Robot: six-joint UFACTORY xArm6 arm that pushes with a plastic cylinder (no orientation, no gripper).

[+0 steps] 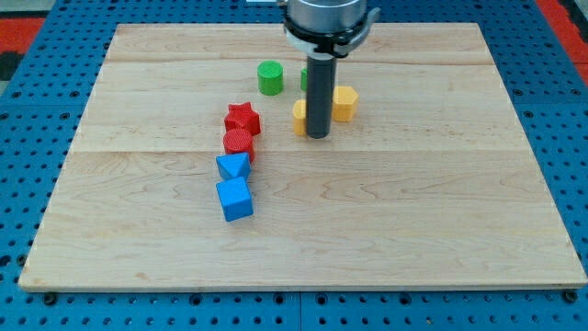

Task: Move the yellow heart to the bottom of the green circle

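The green circle [270, 77] stands on the wooden board [386, 211] near the view's top centre. A yellow block [299, 116], partly hidden behind the rod, sits below and right of it; its shape is hard to make out, likely the heart. My tip [317, 136] rests on the board right against this yellow block's right side. Another yellow block, hexagon-like [344, 103], lies just right of the rod. A second green block [304, 78] peeks out behind the rod.
A red star [243, 118], a red cylinder [238, 142], a blue triangle-like block [233, 166] and a blue cube [234, 199] form a line down the view's left of centre. Blue pegboard surrounds the board.
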